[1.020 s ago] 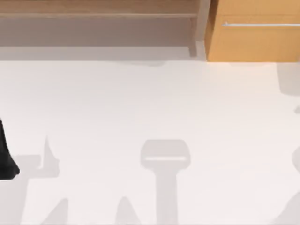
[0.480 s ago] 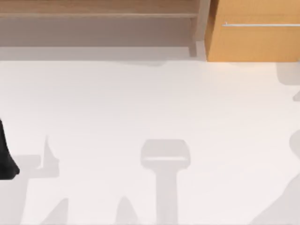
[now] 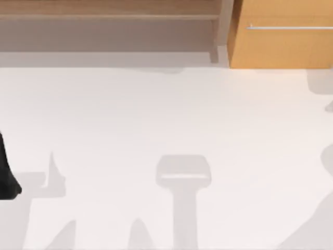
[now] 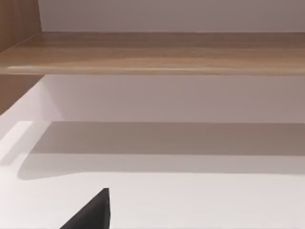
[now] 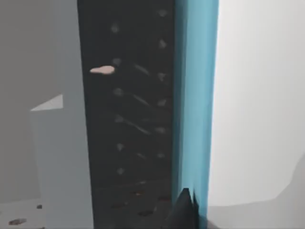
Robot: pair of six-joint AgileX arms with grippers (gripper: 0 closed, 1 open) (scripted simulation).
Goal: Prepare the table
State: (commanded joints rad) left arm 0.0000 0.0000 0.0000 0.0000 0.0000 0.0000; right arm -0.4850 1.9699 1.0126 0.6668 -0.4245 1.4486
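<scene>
The table (image 3: 156, 114) is a wide, plain white top spread across the top view, and it carries only grey shadows. My left arm (image 3: 6, 174) is a black shape at the table's left edge. In the left wrist view a black tip of my left gripper (image 4: 93, 212) hangs low over the table (image 4: 200, 200), facing the shelf. A dark tip of my right gripper (image 5: 183, 210) sits close to a tall dark dotted panel (image 5: 128, 119) with a blue edge (image 5: 193, 95).
A tan wooden shelf unit (image 3: 109, 15) runs along the back of the table, and its board (image 4: 157, 52) crosses the left wrist view. An orange-wood drawer cabinet (image 3: 281, 47) with a silver bar handle (image 3: 289, 27) stands at the back right.
The grey shadows at the table's right edge and front right corner have shifted and grown. The left arm has not moved.
</scene>
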